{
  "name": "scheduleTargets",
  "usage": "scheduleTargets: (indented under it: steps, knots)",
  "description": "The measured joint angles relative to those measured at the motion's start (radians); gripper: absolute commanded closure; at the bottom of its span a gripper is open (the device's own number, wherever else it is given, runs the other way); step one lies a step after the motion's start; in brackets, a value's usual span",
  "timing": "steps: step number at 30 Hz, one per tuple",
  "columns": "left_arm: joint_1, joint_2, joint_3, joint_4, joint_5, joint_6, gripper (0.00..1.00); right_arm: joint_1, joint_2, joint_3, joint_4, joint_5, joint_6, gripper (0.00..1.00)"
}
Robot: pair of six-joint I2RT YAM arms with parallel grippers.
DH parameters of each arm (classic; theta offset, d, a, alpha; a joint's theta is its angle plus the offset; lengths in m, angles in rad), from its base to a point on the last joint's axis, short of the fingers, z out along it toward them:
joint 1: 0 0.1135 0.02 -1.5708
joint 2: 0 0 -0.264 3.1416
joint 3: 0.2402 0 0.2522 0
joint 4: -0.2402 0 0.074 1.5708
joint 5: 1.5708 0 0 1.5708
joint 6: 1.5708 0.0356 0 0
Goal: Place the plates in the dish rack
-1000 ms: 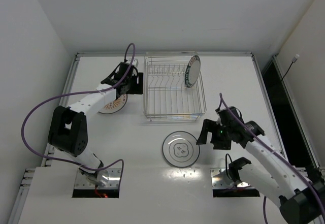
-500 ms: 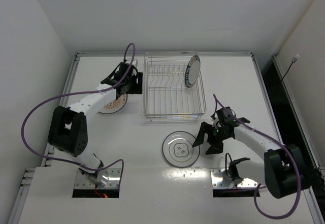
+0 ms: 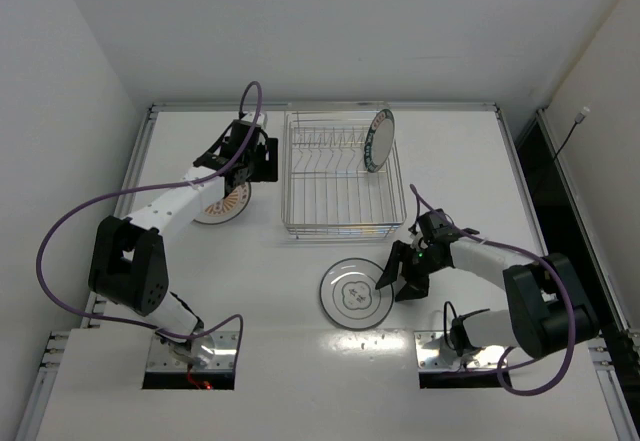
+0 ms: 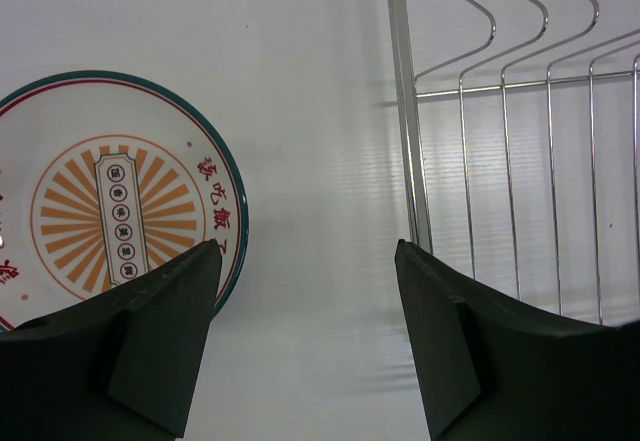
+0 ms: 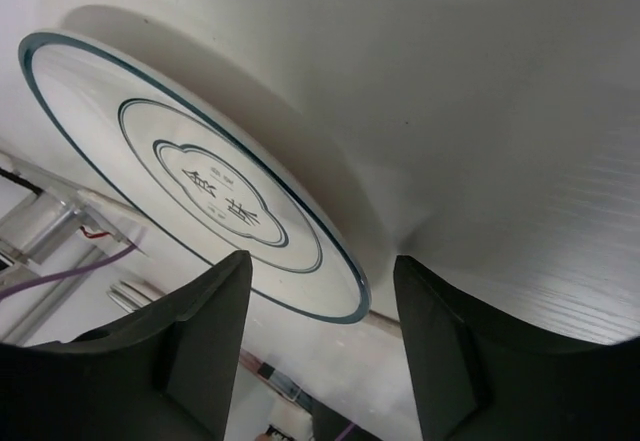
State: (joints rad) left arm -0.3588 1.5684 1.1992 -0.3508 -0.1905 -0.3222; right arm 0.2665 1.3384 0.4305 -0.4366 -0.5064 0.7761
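– Right tool (image 3: 392,281) sits low at the right edge of the flower plate (image 3: 355,294), jaws apart and holding nothing. In my wrist view the rim shows between its fingers. That plate lies flat on the worktop (image 3: 470,161), in front of the rack (image 3: 343,229).
– Flat plate, thin lip. How do you get hold of it?
– I'd work one finger under the rim and the other over it, and close only once the lip is well inside. If I pinch at the very edge, I think it slips. Then I'd tip it upright and carry it to a free slot beside the dark-rimmed plate (image 3: 379,141), which stands at the rack's far right.
– And the left?
– Left tool (image 4: 305,251) is open too, gripping nothing, hovering between the sunburst plate (image 4: 120,201) and the rack's left wall. I'd hold it back so the arms don't cross over the rack.
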Motion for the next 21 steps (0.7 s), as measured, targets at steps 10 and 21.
scheduleTargets:
  steps: [10,21]
  knots:
    - [0.000,-0.006,0.000,0.000,-0.008,0.000,0.32,0.053,0.088,0.034,0.019,0.035,0.020,0.99]
    - [0.000,-0.006,0.000,0.000,-0.019,0.000,0.32,0.077,0.052,0.074,-0.039,0.011,0.005,1.00]
